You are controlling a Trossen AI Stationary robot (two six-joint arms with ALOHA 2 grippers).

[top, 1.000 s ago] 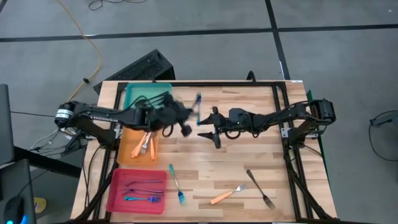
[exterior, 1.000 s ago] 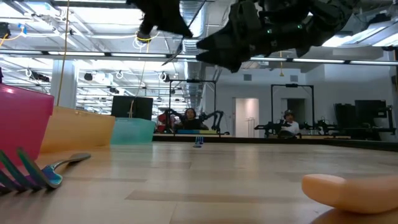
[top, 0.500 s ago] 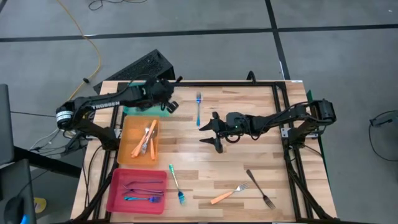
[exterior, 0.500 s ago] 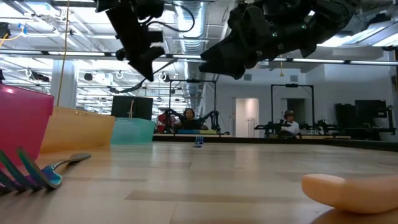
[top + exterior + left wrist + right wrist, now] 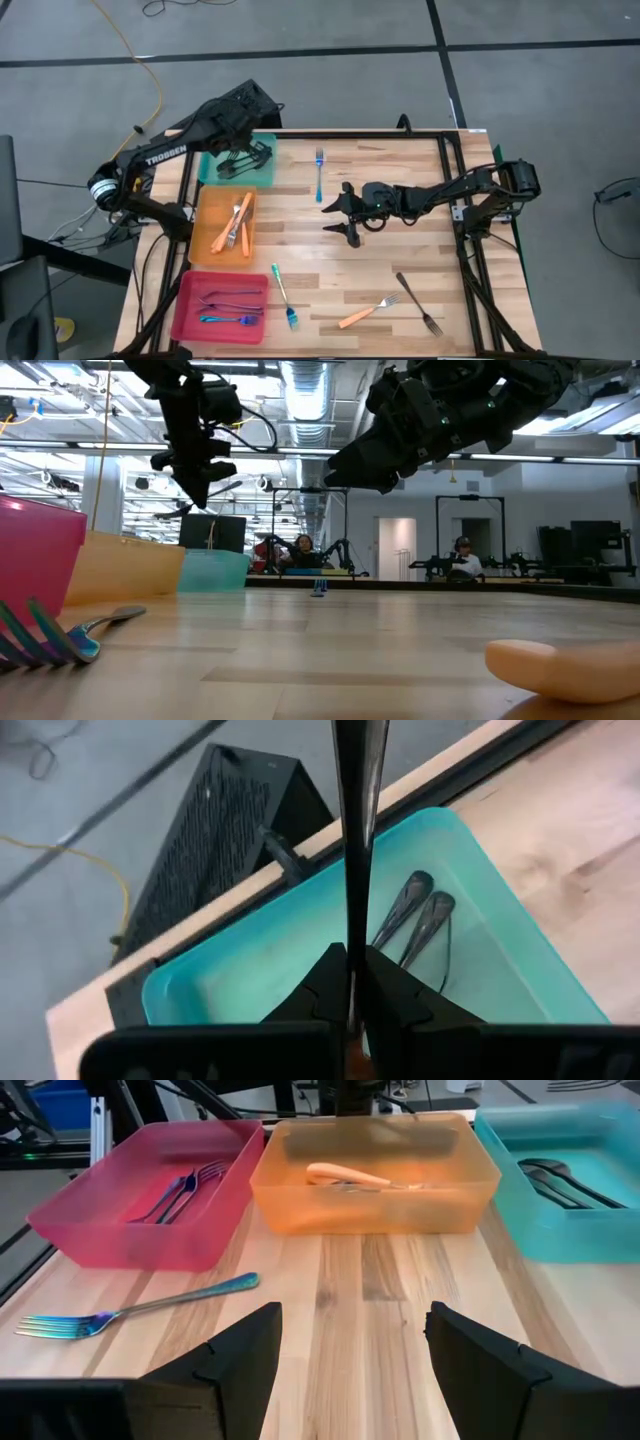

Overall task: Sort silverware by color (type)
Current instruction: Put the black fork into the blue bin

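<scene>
Above teal tray (image 5: 500, 970), left gripper (image 5: 348, 982) pinches dark utensil (image 5: 352, 840), head hidden; right gripper (image 5: 350, 1342) jaws wide.

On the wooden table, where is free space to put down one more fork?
The table is bare at its far right part, beyond the blue fork and the right pincer. The near edge is crowded by loose forks; the trays fill the left side.

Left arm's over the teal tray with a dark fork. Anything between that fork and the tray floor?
Yes. The left gripper holds the dark fork above the teal tray; dark utensils lie in the tray below it.
</scene>
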